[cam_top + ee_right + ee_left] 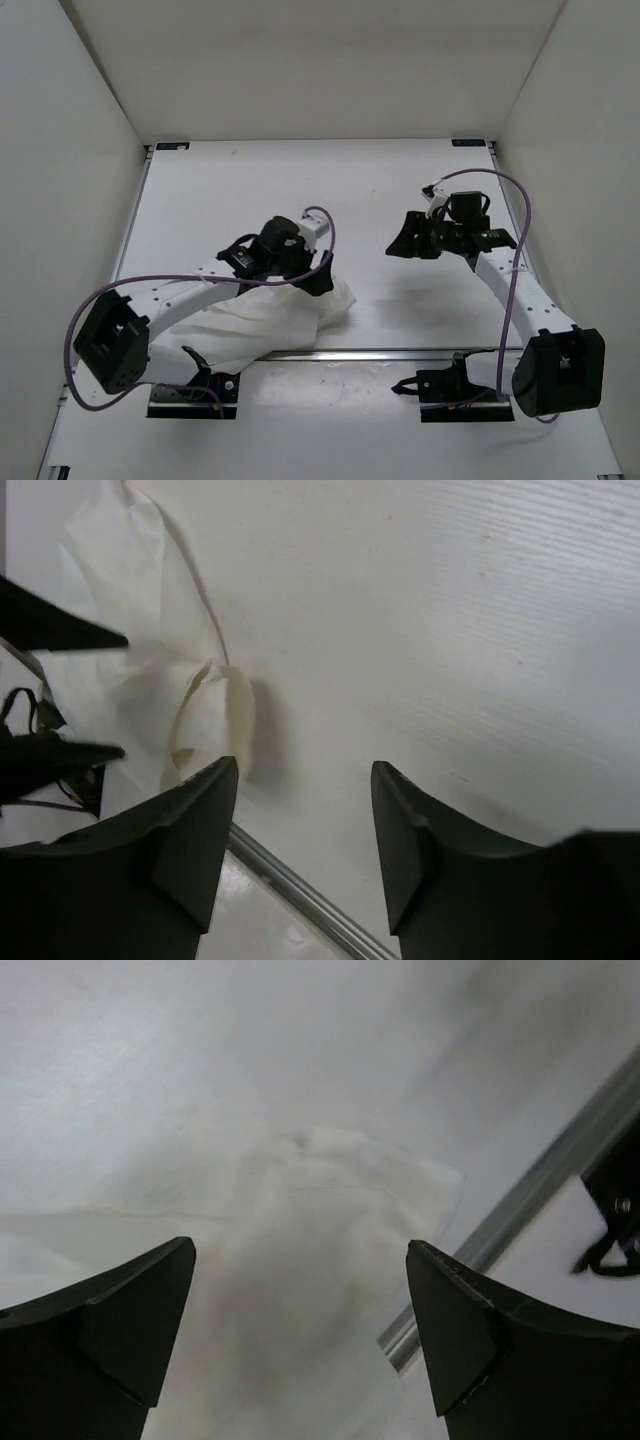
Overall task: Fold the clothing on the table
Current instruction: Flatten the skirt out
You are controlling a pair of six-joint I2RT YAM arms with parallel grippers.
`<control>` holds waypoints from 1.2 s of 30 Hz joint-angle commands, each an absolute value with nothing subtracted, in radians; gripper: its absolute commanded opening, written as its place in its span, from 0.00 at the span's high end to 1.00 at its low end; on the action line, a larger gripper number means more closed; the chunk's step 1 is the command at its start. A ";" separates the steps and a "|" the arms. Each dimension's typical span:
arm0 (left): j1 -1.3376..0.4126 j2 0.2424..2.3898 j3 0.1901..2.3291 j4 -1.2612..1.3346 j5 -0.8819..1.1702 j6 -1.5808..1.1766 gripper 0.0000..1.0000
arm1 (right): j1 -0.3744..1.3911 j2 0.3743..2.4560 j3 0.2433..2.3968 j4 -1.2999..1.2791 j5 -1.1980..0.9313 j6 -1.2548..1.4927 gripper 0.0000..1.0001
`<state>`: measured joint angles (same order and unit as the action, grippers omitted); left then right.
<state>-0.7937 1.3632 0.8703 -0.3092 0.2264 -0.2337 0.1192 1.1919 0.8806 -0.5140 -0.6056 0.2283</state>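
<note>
The clothing (262,325) lies bunched in a crumpled white heap at the near edge of the counter (380,190), left of the middle, its near side against the silver rail (400,352) that runs along that edge. Part of it is hidden under the left arm. The left gripper (318,280) hangs over the heap's far right corner. In the left wrist view its jaws stand wide apart with nothing between them, and the clothing (330,1220) shows below the gap as soft folds, with the rail (540,1190) just beside it. The right gripper (400,243) is over bare counter toward the right side, well apart from the heap and pointing left. In the right wrist view the right gripper (300,840) is partly open and holds nothing. The bare counter (450,630) lies beneath it, and the clothing (150,680) sits off to the left with a thin strap or hem curling out of it.
</note>
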 commanded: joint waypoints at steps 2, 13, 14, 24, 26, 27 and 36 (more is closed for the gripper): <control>-0.612 1.204 0.887 -0.236 0.150 -0.256 0.01 | 0.216 1.204 0.911 -0.405 -0.583 0.280 0.42; -0.596 1.103 0.855 -0.486 0.175 -0.130 0.01 | 0.448 1.382 0.833 -0.299 -0.549 0.351 0.40; -0.653 1.095 0.839 -0.500 0.176 -0.156 0.01 | 0.446 1.420 0.828 -0.304 -0.569 0.351 0.45; -0.673 1.002 0.739 -0.564 0.297 -0.180 0.03 | 0.479 1.471 0.776 -0.244 -0.661 0.345 0.50; -0.689 1.034 0.747 -0.577 0.302 -0.176 0.03 | 0.495 1.495 0.790 -0.251 -0.664 0.333 0.52; -0.710 1.048 0.756 -0.571 0.304 -0.178 0.03 | 0.506 1.505 0.793 -0.253 -0.664 0.330 0.53; -0.928 1.225 0.776 -0.612 0.105 -0.187 0.07 | 0.528 1.560 0.758 -0.209 -0.650 0.333 0.77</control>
<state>-0.8989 1.1961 0.7418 -0.5716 0.1940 -0.1989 0.5293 1.5547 0.7662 -0.2649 -0.6392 0.3382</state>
